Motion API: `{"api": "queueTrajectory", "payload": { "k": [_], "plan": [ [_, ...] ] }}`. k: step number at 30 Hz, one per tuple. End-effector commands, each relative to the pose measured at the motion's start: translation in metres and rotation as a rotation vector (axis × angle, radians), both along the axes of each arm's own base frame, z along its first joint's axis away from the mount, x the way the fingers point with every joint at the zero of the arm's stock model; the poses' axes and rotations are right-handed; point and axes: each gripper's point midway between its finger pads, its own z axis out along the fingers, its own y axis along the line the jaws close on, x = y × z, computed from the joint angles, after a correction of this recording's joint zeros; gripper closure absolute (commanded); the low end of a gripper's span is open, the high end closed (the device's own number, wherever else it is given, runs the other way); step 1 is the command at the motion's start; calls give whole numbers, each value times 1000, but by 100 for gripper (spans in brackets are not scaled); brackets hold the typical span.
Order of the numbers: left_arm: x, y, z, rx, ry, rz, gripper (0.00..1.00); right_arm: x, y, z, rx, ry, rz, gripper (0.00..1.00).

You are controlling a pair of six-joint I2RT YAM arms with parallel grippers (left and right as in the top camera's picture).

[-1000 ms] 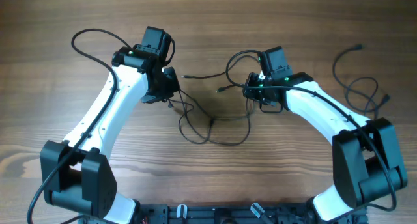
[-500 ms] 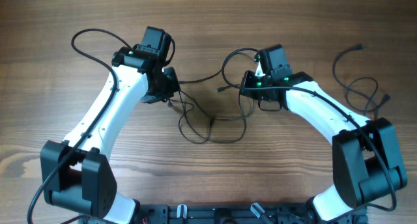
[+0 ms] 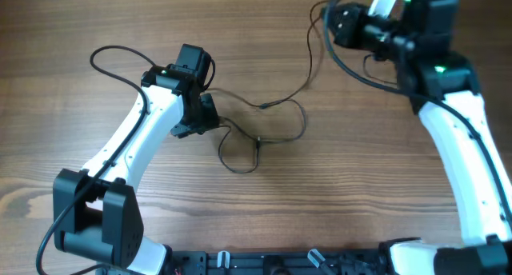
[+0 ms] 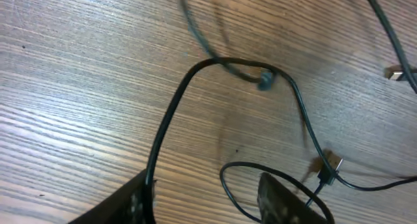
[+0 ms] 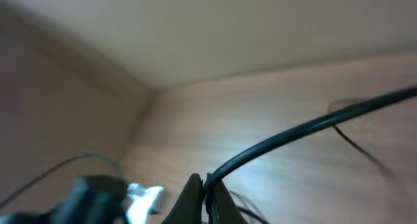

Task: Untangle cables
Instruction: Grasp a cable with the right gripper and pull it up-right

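Observation:
Thin black cables [image 3: 240, 147] lie in loose loops on the wooden table [image 3: 360, 187] beside my left gripper [image 3: 206, 119]. One strand [image 3: 309, 67] rises from them up to my right gripper [image 3: 332, 21], lifted high at the top of the overhead view. The right gripper [image 5: 207, 185] is shut on that cable [image 5: 293, 136], and my left arm shows blurred in the background. My left gripper [image 4: 208, 185] is open just above the table. One cable [image 4: 169, 120] runs along its left finger and a loop [image 4: 228, 178] circles the right finger. A plug end [image 4: 332, 164] lies close by.
A plug end [image 4: 264, 79] sits where two strands cross, and another plug [image 4: 394, 73] lies at the right edge of the left wrist view. The left arm's own thicker black cable [image 3: 112, 55] arcs over the table at the left.
The right arm has lifted up and back with a cable pinched, pulling one strand out of the pile. The left gripper has opened and shifted slightly forward.

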Motion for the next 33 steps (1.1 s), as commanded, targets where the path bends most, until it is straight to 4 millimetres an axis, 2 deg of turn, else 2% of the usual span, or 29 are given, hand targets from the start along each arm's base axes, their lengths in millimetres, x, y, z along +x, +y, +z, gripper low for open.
{"api": "queueTrajectory", "payload": {
  "k": [1, 4, 9, 12, 15, 18, 20, 21, 23, 25, 27, 28, 30, 33],
  "plan": [
    [-1, 3, -5, 17, 9, 3, 41, -19, 12, 25, 60, -36, 96, 96],
    [-1, 3, -5, 17, 9, 3, 35, -15, 7, 21, 44, -24, 60, 96],
    [-1, 1, -5, 6, 12, 2, 32, -13, 3, 14, 11, -14, 36, 96],
    [0, -3, -4, -13, 8, 0, 36, -6, -18, -11, -66, 73, -104, 96],
    [2, -6, -4, -28, 2, -2, 39, -7, -68, -56, -250, 223, -359, 96],
    [3, -6, -4, -29, -1, -2, 42, -21, -115, -83, -435, 329, -559, 96],
    [3, -6, -4, -29, -1, -2, 44, -32, -140, -93, -538, 376, -656, 96],
    [3, -6, -4, -29, -1, -2, 46, -38, -154, -97, -589, 402, -707, 96],
    [2, -6, -4, -29, -1, -2, 53, -66, -200, -108, -705, 517, -906, 96],
    [2, -6, -4, -29, -1, -2, 63, -87, -225, -118, -759, 614, -995, 96],
    [3, -6, -4, -29, -1, -2, 70, -94, -229, -126, -748, 676, -980, 96],
    [3, -6, -4, -30, -3, -2, 75, -94, -222, -131, -717, 698, -920, 96],
    [5, -6, -4, -32, -10, -2, 86, -84, -200, -135, -675, 677, -751, 96],
    [6, -7, -4, -33, -15, -2, 95, -67, -159, -133, -609, 576, -470, 96]
  ]
}}
